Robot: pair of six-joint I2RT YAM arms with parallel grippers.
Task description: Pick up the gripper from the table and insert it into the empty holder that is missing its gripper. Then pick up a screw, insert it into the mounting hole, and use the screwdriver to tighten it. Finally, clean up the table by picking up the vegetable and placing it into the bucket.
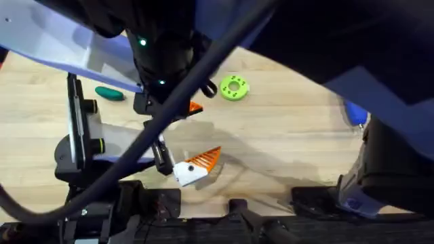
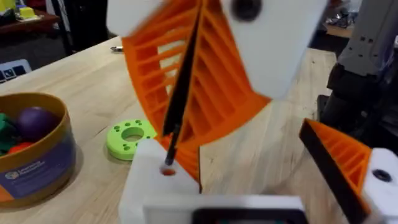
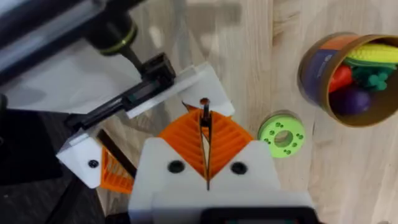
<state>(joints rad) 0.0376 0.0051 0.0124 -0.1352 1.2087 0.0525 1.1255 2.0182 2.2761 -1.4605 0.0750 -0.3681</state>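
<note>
Where the overhead view is crossed by blurred dark arms, it alone shows the vegetable [image 1: 108,93], lying on the table [image 1: 291,135] well left of the disc [image 1: 234,88] and away from both sets of jaws. The wrist views instead show the bucket [image 2: 31,149], near the disc, holding purple, red, yellow and green toys. The left gripper [image 2: 236,143] has its jaws wide apart with nothing clamped; one is a white block [image 2: 149,180] whose hole [image 2: 168,169] holds a reddish screw. The right gripper [image 3: 205,134] has its orange jaws closed on a thin dark bit [image 3: 204,118], whose tip meets that screw [image 3: 203,101], beside the disc.
</note>
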